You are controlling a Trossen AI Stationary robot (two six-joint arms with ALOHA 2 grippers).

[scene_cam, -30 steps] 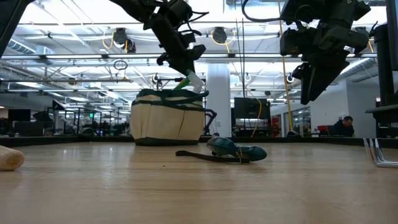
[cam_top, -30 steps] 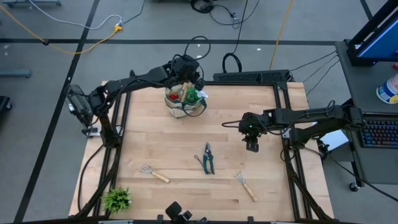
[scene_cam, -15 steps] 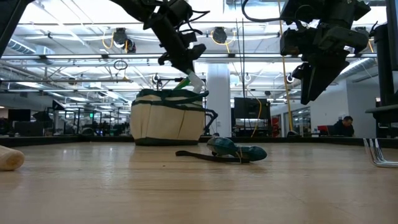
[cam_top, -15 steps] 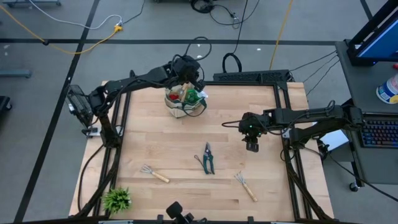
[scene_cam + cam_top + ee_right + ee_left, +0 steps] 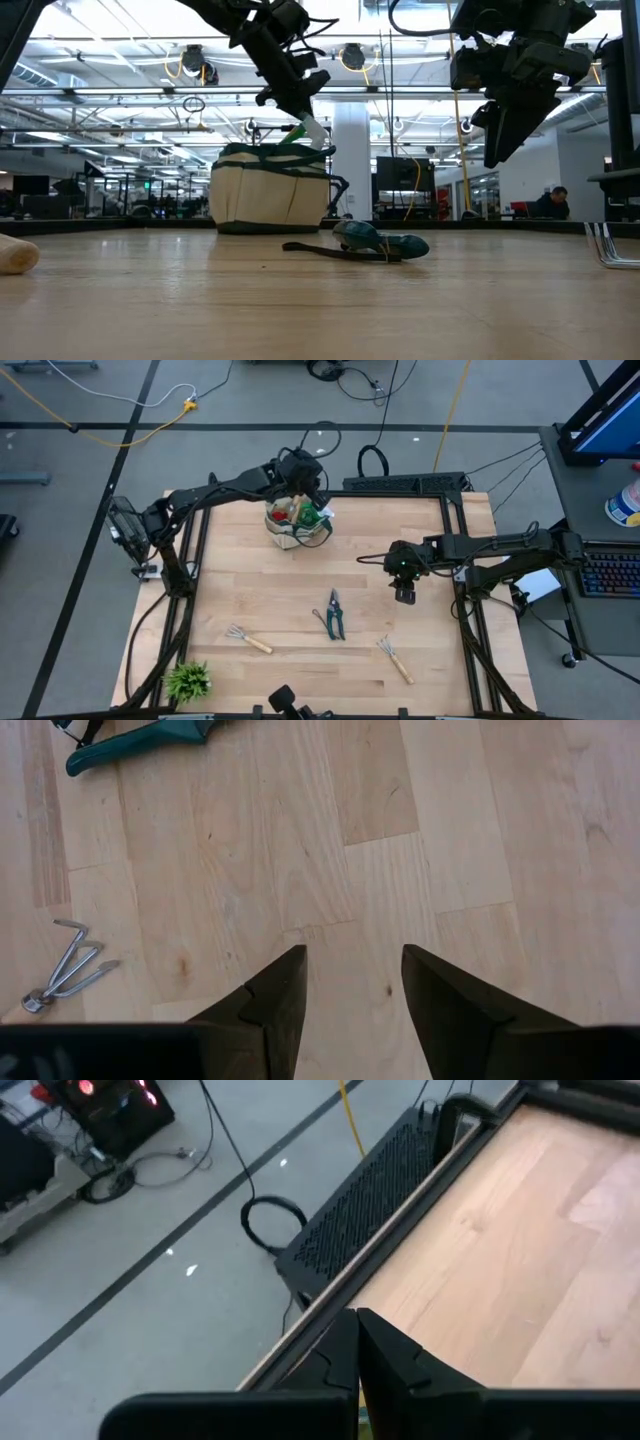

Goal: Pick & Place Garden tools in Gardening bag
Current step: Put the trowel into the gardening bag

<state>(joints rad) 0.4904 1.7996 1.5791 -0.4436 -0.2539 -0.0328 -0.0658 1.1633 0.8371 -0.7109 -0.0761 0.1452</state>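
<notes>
The beige gardening bag [image 5: 292, 532] [image 5: 268, 196] stands at the table's far middle. A green spray bottle [image 5: 313, 513] sticks out of its top, with its head [image 5: 306, 131] above the rim. Red-and-black things [image 5: 283, 512] also lie in the bag. My left gripper [image 5: 309, 493] [image 5: 303, 108] is shut, slanting down right over the bottle's head. My right gripper [image 5: 404, 596] [image 5: 352, 982] hangs open and empty above bare wood at the right. Dark pruning shears [image 5: 334, 615] [image 5: 375, 242] and two wooden-handled hand rakes [image 5: 249, 639] [image 5: 394, 657] lie flat on the near half. My left gripper has its shut fingertips [image 5: 305, 112] right at the spray bottle's head [image 5: 310, 130], coming from above and the left, slanting down. I cannot tell whether they touch it. Nothing shows between the fingers [image 5: 357, 1342] in the left wrist view.
A small leafy plant [image 5: 187, 680] stands at the near left corner. A black perforated rail [image 5: 405, 484] [image 5: 380, 1200] runs along the far edge beside the bag. Bare wood lies between the bag and the shears. A rake's head [image 5: 68, 965] shows near my right gripper.
</notes>
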